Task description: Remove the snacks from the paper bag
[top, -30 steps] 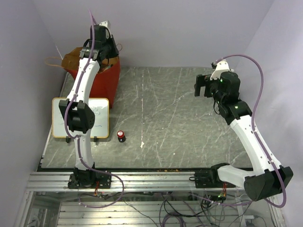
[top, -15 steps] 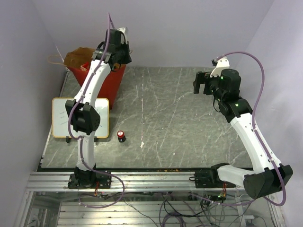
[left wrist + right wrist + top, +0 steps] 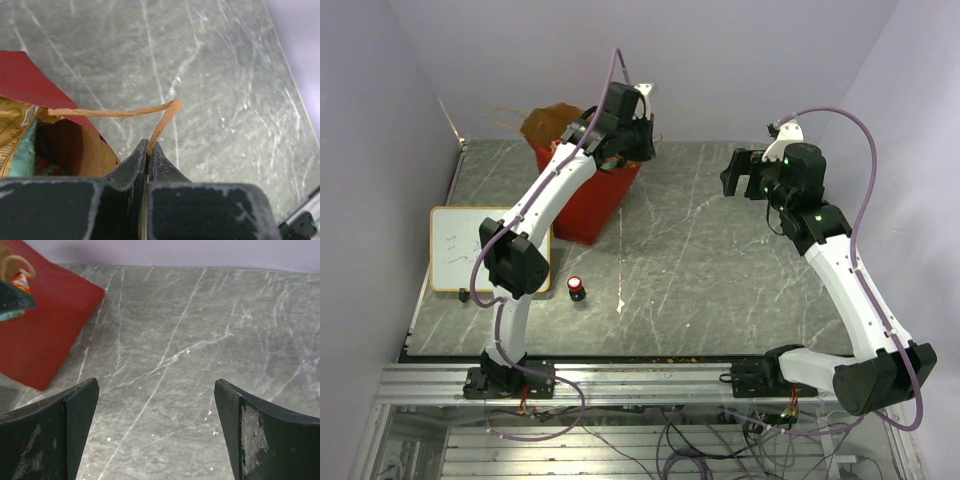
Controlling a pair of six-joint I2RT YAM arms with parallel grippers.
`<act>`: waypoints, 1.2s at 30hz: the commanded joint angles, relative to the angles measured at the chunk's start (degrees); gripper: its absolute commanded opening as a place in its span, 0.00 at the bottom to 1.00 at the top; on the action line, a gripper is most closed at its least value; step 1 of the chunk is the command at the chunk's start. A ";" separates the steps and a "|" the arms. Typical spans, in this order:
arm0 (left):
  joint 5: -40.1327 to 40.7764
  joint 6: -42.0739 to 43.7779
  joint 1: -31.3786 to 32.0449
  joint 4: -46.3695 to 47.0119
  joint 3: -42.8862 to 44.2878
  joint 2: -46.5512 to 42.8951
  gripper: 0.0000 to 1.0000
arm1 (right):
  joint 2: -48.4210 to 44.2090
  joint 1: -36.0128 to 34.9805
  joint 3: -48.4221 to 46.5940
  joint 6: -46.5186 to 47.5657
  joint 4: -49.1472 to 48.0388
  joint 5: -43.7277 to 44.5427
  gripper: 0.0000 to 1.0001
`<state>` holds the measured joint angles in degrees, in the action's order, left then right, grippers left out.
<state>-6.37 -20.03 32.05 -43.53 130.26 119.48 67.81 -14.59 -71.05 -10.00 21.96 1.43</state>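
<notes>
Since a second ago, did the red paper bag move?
Yes. The paper bag slid right, away from the white board, pulled by the left claw shut on its handle.

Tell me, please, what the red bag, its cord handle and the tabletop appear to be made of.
The paper bag: likely paper, matte red outside, brown kraft inside. Its handle: twisted paper cord, by its spiral ridges. The tabletop: grey-green stone or stone-look laminate, smooth, with pale veins; I cannot tell which.
</notes>
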 commanded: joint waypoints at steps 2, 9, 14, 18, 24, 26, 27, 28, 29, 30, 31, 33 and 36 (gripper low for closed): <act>-4.93 -3.55 5.13 5.31 -3.77 -7.47 0.07 | 0.63 -0.23 -0.89 -3.39 0.22 -3.41 1.00; 1.74 -0.25 5.25 -0.77 -2.72 -9.39 0.34 | 3.94 -1.71 -1.83 -4.21 -0.47 -6.20 1.00; -1.26 -1.39 -0.65 3.71 -10.36 -16.98 0.67 | 8.55 -2.95 -5.28 -5.84 -2.68 -14.50 1.00; -3.92 -4.76 -6.14 7.08 -15.26 -22.04 0.77 | 10.24 -4.12 -6.41 -7.99 -5.23 -18.59 1.00; -4.33 -13.91 -17.95 4.51 -17.20 -26.20 0.86 | 14.67 -4.31 -9.62 -13.15 -5.62 -23.28 0.95; 1.06 -15.10 -19.83 2.72 -18.78 -27.15 0.87 | 15.61 -4.86 -9.95 -14.46 -6.64 -24.34 0.91; 5.44 -17.31 -20.84 -0.83 -18.40 -26.82 0.86 | 16.24 -5.13 -10.74 -14.60 -5.99 -24.07 0.88; 7.68 -20.67 -22.28 -4.63 -17.57 -26.09 0.85 | 17.02 -5.37 -12.13 -14.06 -4.30 -23.29 0.87; 6.91 -22.70 -24.25 -6.58 -17.36 -25.38 0.82 | 17.93 -5.63 -14.05 -13.32 -2.28 -22.35 0.86; 4.79 -23.11 -26.34 -6.63 -17.89 -24.74 0.79 | 18.76 -5.81 -16.89 -12.33 -0.04 -21.62 0.86; 3.55 -23.56 -27.66 -6.63 -18.44 -24.26 0.79 | 19.61 -5.83 -18.81 -11.59 2.09 -21.04 0.86; 1.40 -24.37 -30.25 -4.77 -20.69 -23.92 0.81 | 20.94 -5.80 -21.87 -10.45 5.32 -20.92 0.86; -2.21 -25.55 -34.78 0.76 -24.51 -23.72 0.81 | 21.78 -6.10 -23.69 -10.15 7.08 -22.77 0.86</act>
<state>-4.60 -41.71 2.11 -46.00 109.36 94.78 89.27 -20.27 -91.42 -21.52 24.29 -20.03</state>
